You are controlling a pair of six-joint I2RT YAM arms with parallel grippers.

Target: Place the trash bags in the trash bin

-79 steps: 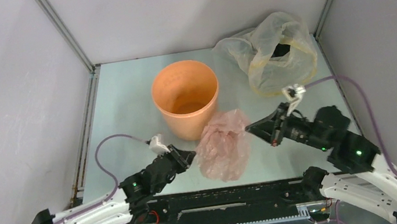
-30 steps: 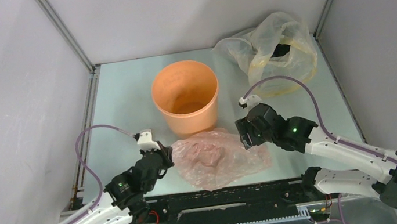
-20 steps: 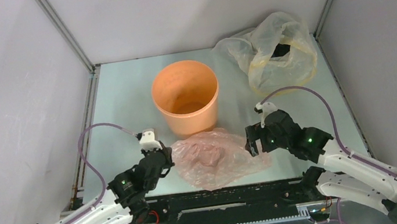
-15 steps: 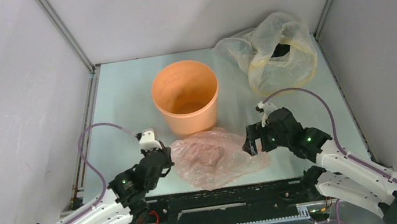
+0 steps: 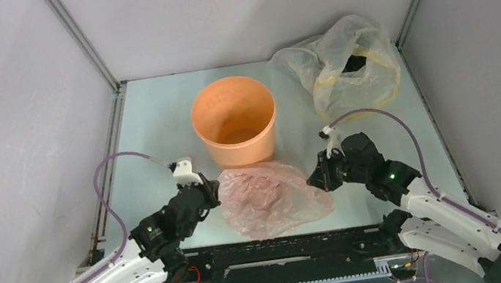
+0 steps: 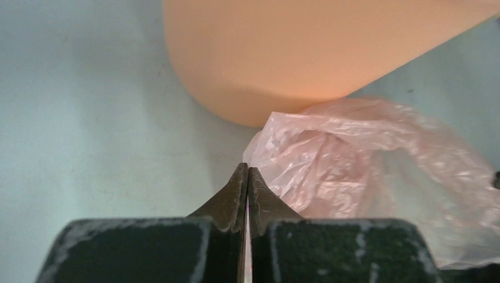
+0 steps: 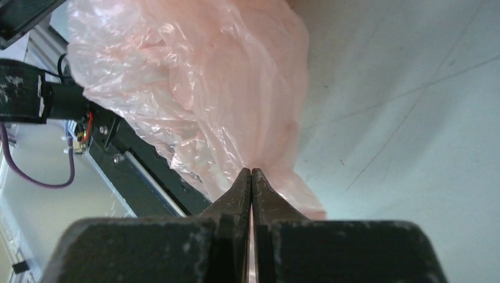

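The pale pink trash bag (image 5: 267, 198) is held crumpled above the table, right in front of the orange trash bin (image 5: 240, 159). My left gripper (image 5: 215, 192) is at the bag's left edge, and its jaws are pressed together on a thin fold of the bag (image 6: 365, 153) in the left wrist view (image 6: 247, 168). The bin's wall (image 6: 306, 53) stands just beyond. My right gripper (image 5: 314, 180) is at the bag's right edge. In the right wrist view (image 7: 251, 171) its jaws are shut on the bag's plastic (image 7: 194, 88).
A larger clear yellowish plastic bag (image 5: 345, 69) with dark contents sits at the back right corner. The black rail (image 5: 284, 244) with the arm bases runs along the table's near edge, just under the pink bag. Grey walls close in the left, the back and the right.
Earlier the bag hung bunched between the grippers, then it was spread flat. In the last half second my right gripper closed on its right edge, and the bag drew in slightly.
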